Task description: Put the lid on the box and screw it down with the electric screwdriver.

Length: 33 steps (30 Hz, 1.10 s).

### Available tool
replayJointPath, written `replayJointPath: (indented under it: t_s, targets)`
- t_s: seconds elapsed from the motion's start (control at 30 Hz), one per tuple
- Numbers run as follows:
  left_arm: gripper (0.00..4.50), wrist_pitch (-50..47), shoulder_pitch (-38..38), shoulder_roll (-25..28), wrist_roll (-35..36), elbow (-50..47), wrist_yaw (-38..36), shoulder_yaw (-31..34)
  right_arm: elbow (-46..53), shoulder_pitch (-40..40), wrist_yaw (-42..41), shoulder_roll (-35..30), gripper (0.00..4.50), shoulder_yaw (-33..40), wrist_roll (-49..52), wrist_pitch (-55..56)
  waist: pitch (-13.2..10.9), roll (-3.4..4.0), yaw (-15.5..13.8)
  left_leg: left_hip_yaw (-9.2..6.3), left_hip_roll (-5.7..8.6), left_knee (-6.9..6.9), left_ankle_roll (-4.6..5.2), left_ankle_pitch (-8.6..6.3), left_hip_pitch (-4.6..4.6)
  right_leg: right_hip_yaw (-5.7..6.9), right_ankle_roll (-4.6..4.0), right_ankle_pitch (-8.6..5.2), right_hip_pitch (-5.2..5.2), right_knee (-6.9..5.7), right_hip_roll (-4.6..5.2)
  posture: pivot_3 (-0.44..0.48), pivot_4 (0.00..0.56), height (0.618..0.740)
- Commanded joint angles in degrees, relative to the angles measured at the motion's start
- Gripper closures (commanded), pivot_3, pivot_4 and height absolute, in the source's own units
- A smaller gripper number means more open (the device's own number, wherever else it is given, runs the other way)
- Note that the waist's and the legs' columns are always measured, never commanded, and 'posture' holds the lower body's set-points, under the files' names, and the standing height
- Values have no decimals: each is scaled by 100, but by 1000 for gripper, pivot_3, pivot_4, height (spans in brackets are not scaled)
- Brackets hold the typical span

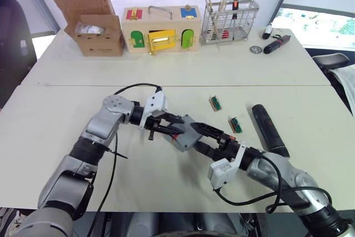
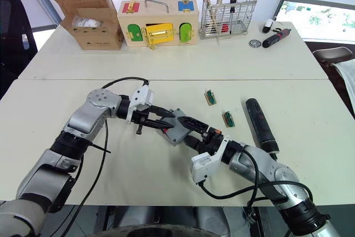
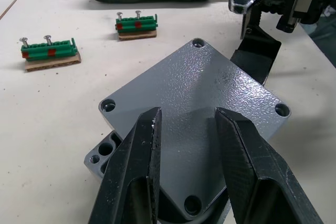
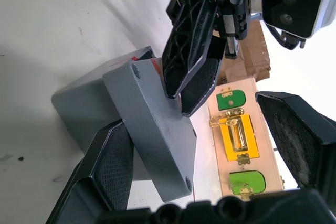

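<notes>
**Two grippers meet at the grey lid, mid-worktop**

The left gripper [image 1: 166, 127] reaches in from the left and the right gripper [image 1: 206, 137] from the right, both at the tilted grey lid [image 1: 187, 132]; a spot of red shows at the lid's left edge; the electric screwdriver [image 1: 269, 129] lies on the worktop [image 1: 50, 120] to the right, apart from the arms; two small green blocks [image 1: 215, 103] [image 1: 236, 125] lie between it and the lid; at the far edge stand a cardboard box [image 1: 91, 18], a wooden latch box [image 1: 161, 29] and a wire basket [image 1: 229, 21].
</notes>
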State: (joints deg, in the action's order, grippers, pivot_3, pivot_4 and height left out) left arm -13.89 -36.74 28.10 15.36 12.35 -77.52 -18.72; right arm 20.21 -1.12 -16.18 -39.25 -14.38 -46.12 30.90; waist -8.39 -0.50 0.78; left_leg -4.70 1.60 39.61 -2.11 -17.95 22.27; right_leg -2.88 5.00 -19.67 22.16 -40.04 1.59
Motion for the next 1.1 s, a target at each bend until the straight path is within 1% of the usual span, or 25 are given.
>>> replayJointPath:
  t_s: [0.03, 0.33, 0.63, 0.67, 0.7, 0.73, 0.77, 0.8, 0.83, 0.87, 0.9, 0.93, 1.0, 1.1]
  targets:
    - [2915, -110, 189, 55, -323, 207, -5, -248, 6, 38, 40, -79, 302, 106, 95, 116, 0, 0, -1, 0, 0, 0, 0, 0, 0, 0, 0, 0, 0, 0, 0, 0, 150, 740]
    - [2915, -103, 254, 50, -326, 120, 24, -261, -11, 78, 73, -149, 302, 254, 144, 90, 0, 0, -5, 0, 0, 0, 1, 0, 0, 0, 0, 0, -1, 0, 1, 0, 150, 740]
    - [2915, -37, 240, 30, -363, 164, 13, -293, 173, 757, 233, -500, 302, 908, 393, 300, 1, 2, -10, -1, 0, -1, 3, -1, -1, -2, 0, 0, -3, 3, 1, 0, 150, 740]
    - [2915, -28, 242, 24, -368, 167, 10, -300, 176, 812, 265, -502, 956, 990, 446, 303, 2, 2, -6, -1, 0, -1, 3, -2, -1, -3, 0, 0, -4, 3, 1, 0, 150, 740]
    - [2915, -20, 243, 19, -373, 173, 8, -306, 179, 840, 283, -498, 1078, 1048, 484, 300, 2, 1, -3, 0, 0, -1, 4, -2, -1, -3, 0, 0, -6, 4, 0, 0, 150, 740]
    - [2915, -5, 241, 14, -384, 181, 3, -314, 180, 853, 297, -506, 1302, 1093, 545, 349, 2, 2, -4, 0, 0, -1, 4, -2, -3, -3, 0, 0, -7, 4, 0, 0, 150, 740]
    - [2915, 2, 238, 10, -393, 190, -3, -317, 196, 873, 301, -493, 1645, 1140, 613, 359, 2, 2, -4, 0, 0, -2, 4, -2, -9, -4, 0, 0, -12, 4, 1, 0, 150, 740]
    - [2915, 7, 233, 5, -400, 201, -6, -319, 214, 891, 293, -466, 1882, 1170, 727, 368, 2, 2, -6, -1, 0, -4, 5, -3, -14, -4, 0, 0, -17, 5, 0, 0, 150, 740]
    - [2915, 15, 228, 2, -408, 215, -11, -318, 251, 913, 253, -398, 2313, 1190, 911, 312, 2, 2, -6, -1, -1, -7, 5, -3, -22, -4, 0, -1, -25, 9, 0, 0, 150, 740]
    - [2915, 22, 223, -1, -416, 231, -14, -316, 288, 930, 172, -321, 2552, 1174, 1128, 224, 1, 1, -6, -1, -1, -10, 6, -3, -28, -4, 0, -1, -33, 13, 0, 0, 150, 740]
    - [2915, 30, 221, -4, -426, 243, -13, -315, 343, 943, 102, -237, 2931, 1147, 1309, 135, 0, 0, -7, -1, -1, -18, 6, -3, -48, -4, 0, -1, -52, 25, 0, 0, 150, 740]
    - [2915, 36, 219, -5, -434, 254, -13, -312, 387, 953, -6, -194, 3347, 1087, 1466, 75, 2, 3, -3, -1, -1, -41, 8, -4, -91, -4, -1, -1, -98, 49, 2, 0, 150, 740]
    - [2915, 44, 216, -6, -445, 272, -14, -308, 420, 1013, -288, -150, 4421, 916, 1681, -49, 2, 4, -3, -7, -7, -51, 17, -10, -119, -2, -2, -2, -135, 73, -1, 0, 150, 740]
    - [2915, 60, 213, -1, -457, 294, -11, -303, 431, 1111, -519, -60, 4478, 819, 1964, -254, 2, 4, -8, -10, -7, -51, 20, -11, -118, 1, -2, -1, -140, 84, 0, 0, 150, 740]
